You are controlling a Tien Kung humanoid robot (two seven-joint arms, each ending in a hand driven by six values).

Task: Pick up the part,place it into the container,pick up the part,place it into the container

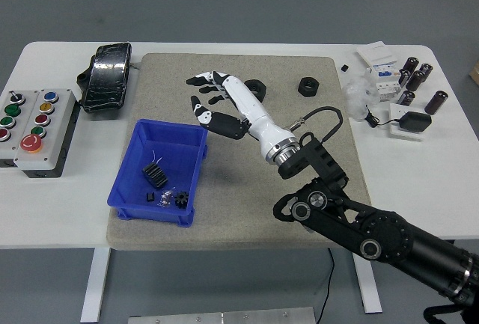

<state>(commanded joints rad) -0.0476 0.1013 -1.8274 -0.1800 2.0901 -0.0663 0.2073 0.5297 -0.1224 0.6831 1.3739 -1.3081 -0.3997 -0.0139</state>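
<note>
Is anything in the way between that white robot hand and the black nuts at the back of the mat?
Nothing visible. The right hand hovers open beside the nearer nut, partly covering it; the other nut lies farther right.

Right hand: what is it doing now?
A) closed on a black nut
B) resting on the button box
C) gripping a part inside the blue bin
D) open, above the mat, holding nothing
D: the right hand is over the mat beyond the blue bin, fingers spread and holding nothing.
</note>
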